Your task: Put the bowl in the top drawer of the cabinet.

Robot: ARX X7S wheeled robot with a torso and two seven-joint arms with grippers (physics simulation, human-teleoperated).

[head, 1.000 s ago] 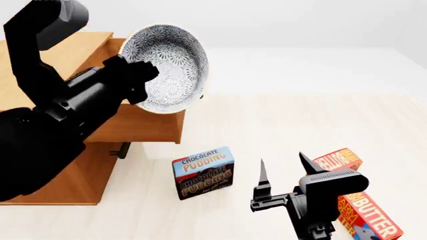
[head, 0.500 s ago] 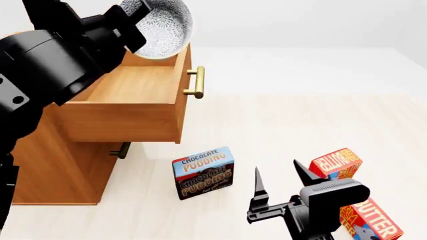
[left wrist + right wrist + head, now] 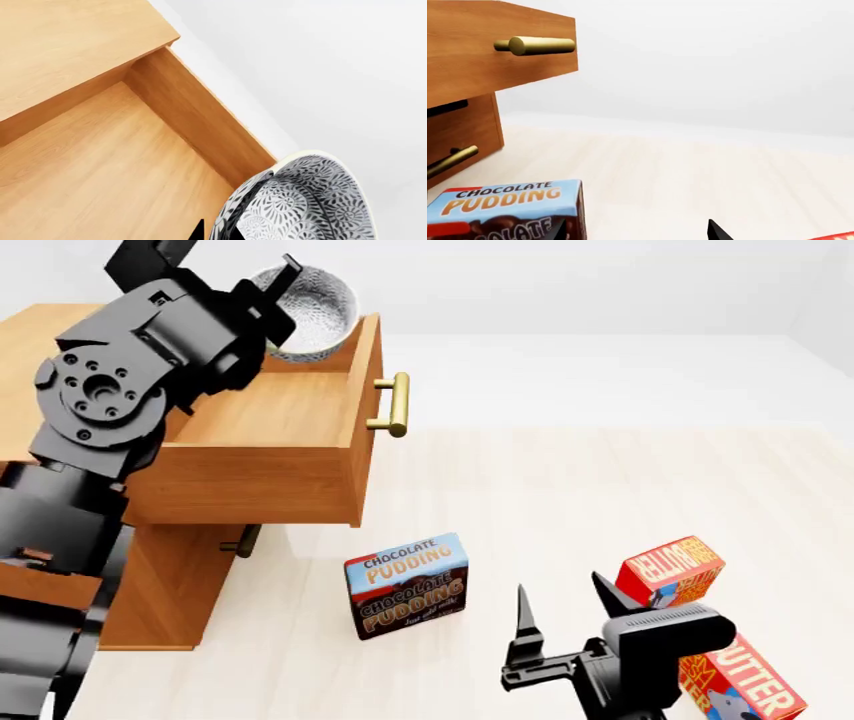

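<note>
Nearest, the right gripper [image 3: 558, 625] is held idle with jaws apart, unchanged, between the chocolate pudding box [image 3: 406, 585] and the butter box [image 3: 738, 676]. Farther back, the top drawer [image 3: 274, 435] of the cabinet [image 3: 167, 585] is seen pulled out. The bowl [image 3: 310, 312], clamped by the left gripper [image 3: 274, 308], has been carried down and back, now tilted over the drawer's far corner; release is judged near.

1. The left gripper [image 3: 274, 315] has carried the bowl [image 3: 310, 312] from in front of the top drawer [image 3: 287, 415] up and back over its far front corner.
2. The bowl now looks smaller and farther away, tilted above the drawer's open box.
3. The drawer's brass handle [image 3: 392, 405], earlier hidden behind the bowl, is now exposed.
4. The right gripper [image 3: 567, 625] has shifted slightly beside the chocolate pudding box [image 3: 404, 584].
</note>
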